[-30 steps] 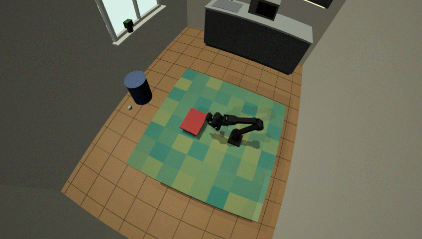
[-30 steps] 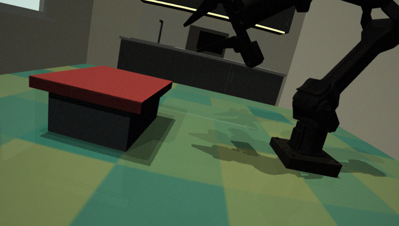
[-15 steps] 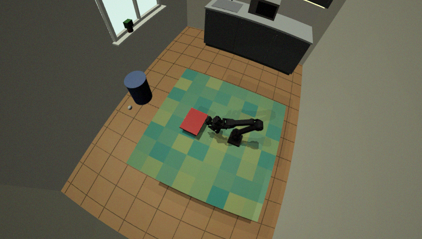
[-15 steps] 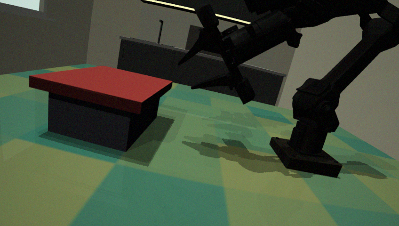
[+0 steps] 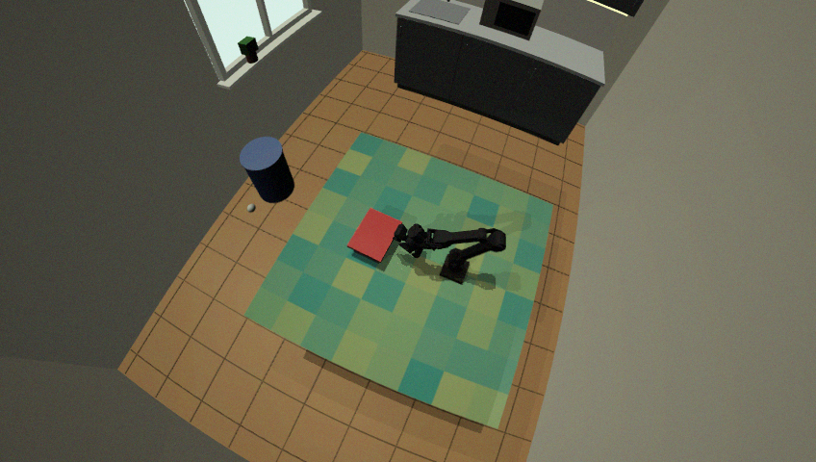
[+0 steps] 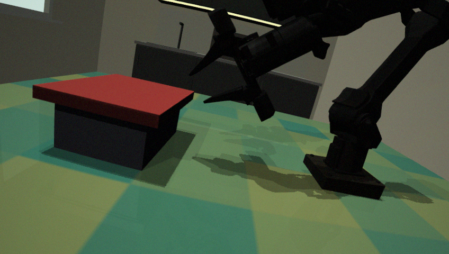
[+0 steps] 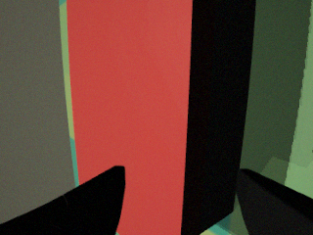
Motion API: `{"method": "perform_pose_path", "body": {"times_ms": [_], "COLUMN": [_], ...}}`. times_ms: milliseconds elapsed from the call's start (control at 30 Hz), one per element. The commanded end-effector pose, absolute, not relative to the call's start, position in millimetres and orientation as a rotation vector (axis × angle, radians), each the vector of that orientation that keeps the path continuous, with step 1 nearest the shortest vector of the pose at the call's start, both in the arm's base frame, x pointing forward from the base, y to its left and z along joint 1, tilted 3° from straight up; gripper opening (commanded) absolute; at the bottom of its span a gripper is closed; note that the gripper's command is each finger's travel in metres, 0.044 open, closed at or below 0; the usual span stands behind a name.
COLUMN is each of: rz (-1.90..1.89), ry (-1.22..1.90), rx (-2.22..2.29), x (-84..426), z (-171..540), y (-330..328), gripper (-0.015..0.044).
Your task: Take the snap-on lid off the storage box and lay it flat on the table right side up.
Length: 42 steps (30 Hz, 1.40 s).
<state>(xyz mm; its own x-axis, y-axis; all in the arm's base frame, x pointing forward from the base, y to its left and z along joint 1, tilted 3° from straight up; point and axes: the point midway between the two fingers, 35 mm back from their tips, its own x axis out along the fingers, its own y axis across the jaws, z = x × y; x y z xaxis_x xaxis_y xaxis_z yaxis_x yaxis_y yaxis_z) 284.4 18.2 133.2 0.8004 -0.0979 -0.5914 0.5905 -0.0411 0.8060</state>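
The red lid [image 5: 373,234] [image 6: 116,94] [image 7: 132,88] sits flat on top of the dark storage box [image 6: 100,135] and overhangs its walls. The box stands on the green-and-yellow checkered table [image 5: 371,348] [image 6: 189,220]. My gripper [image 5: 398,239] [image 6: 197,88] [image 7: 181,177] is open and empty. It is tilted downward at the lid's side facing the arm base, one fingertip higher than the lid's top and the other lower. In the wrist view the lid's edge shows between the fingertips. Whether a fingertip touches the lid cannot be told.
The arm base [image 5: 455,269] [image 6: 344,176] stands on the table on the gripper's side of the box. Beyond the table are a blue cylinder [image 5: 268,171], a small pale ball [image 5: 250,207] and a dark kitchen counter [image 5: 486,80].
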Motion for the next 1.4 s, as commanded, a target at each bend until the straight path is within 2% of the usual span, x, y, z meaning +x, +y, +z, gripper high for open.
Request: {"method": "perform_pose_path", "body": {"times_ms": [0,1000,1100,1367], "rz": [-0.577,-0.575,-0.575,-0.575], "ry": [0.417,0.415,0.415,0.415], "rx": [1.514,1.514,1.514,1.514], "x": [289,325,325,325], "z": [130,100,100,100], "y": [18,12,12,12], "gripper": [0.0235,0.0235,0.0156,0.0103]}}
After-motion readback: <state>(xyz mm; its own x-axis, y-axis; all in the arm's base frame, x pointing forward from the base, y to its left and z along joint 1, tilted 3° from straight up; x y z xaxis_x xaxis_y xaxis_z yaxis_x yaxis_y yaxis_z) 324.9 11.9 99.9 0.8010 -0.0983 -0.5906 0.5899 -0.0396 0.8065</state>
